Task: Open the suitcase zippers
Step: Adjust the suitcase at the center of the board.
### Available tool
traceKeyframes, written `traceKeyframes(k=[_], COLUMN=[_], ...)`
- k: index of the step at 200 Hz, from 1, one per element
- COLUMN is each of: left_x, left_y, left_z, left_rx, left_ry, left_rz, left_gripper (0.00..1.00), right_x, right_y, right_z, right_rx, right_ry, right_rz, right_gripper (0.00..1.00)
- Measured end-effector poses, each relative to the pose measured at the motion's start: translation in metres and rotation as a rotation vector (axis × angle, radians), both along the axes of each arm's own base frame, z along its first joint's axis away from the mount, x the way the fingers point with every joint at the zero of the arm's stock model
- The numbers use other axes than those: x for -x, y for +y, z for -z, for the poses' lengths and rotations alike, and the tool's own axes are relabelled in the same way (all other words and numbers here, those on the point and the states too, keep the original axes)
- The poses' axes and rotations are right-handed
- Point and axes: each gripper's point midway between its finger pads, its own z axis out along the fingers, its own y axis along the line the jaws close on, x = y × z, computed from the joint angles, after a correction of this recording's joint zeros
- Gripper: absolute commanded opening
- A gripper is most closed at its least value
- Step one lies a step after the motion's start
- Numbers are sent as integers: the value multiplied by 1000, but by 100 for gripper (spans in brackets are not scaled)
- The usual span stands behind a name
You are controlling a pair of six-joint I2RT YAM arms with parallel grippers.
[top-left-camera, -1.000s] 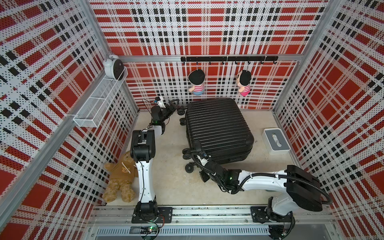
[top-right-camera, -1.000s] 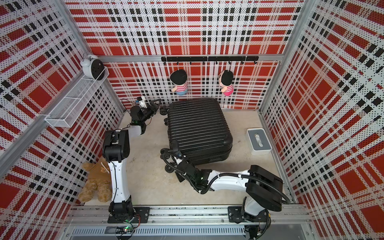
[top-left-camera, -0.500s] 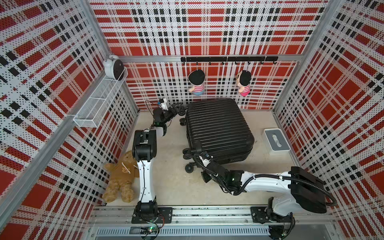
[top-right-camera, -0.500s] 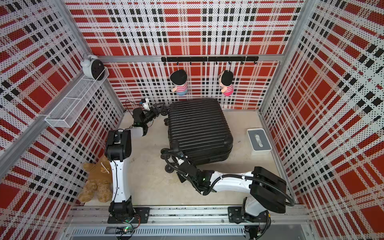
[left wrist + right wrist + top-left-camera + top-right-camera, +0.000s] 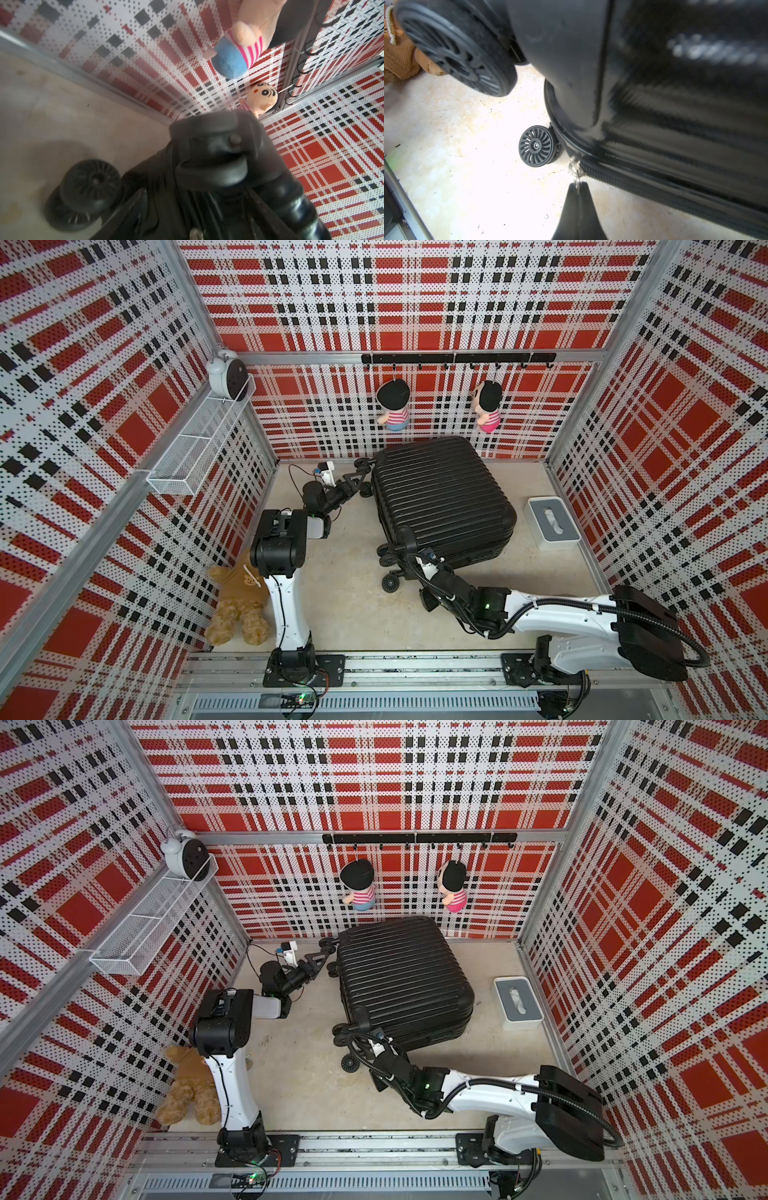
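My right claw [image 5: 578, 185] is clenched on the pull [image 5: 574, 168] just ahead of it, so I'd drag steadily along the zip [image 5: 623, 184] beside it, never outward.

From its base at seven o'clock the left arm [image 5: 286, 605] stood upright, elbow bent, forearm reaching low toward twelve. The left gripper [image 5: 360, 480] pointed to two o'clock, jaws spread wide about a wheel mount [image 5: 209, 141]; whether they pressed it I couldn't tell. The right arm [image 5: 561, 614], based at five o'clock, lay stretched low toward ten. The right gripper [image 5: 577, 186] was pinched tight on a zip pull [image 5: 574, 168].
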Motion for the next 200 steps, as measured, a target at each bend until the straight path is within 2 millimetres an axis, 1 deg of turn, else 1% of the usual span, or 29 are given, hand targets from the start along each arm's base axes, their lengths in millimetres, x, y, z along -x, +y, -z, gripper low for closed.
traceKeyframes(k=[22,52,76,90,117,135,143,158,168,200], left_x=[27,70,109,135,189,222,234,251,258,278], left_y=[-4,-9,-24,-35,-57,-65,-67,-70,-72,-96], left_z=[11,22,32,44,77,95,101,109,111,111], left_rx=[-5,-8,-16,-26,-67,-98,-110,-126,-132,-130], left_ry=[31,72,110,150,252,307,324,349,355,341], left_rz=[1,-25,-22,-7,37,65,72,84,90,153], left_gripper=[71,69,65,63,62,62,62,62,62,61], right_x=[3,3,1,1,2,2,2,1,1,0], right_y=[6,14,22,24,25,26,26,26,26,25], right_z=[3,6,5,4,3,2,2,0,-1,-2], right_rx=[11,20,20,20,18,15,13,7,7,9], right_ry=[-3,-17,-28,-32,-39,-46,-49,-56,-61,-74], right_rz=[-9,-6,-3,0,4,11,14,20,24,36], right_gripper=[0,0,0,0,0,0,0,0,0,0])
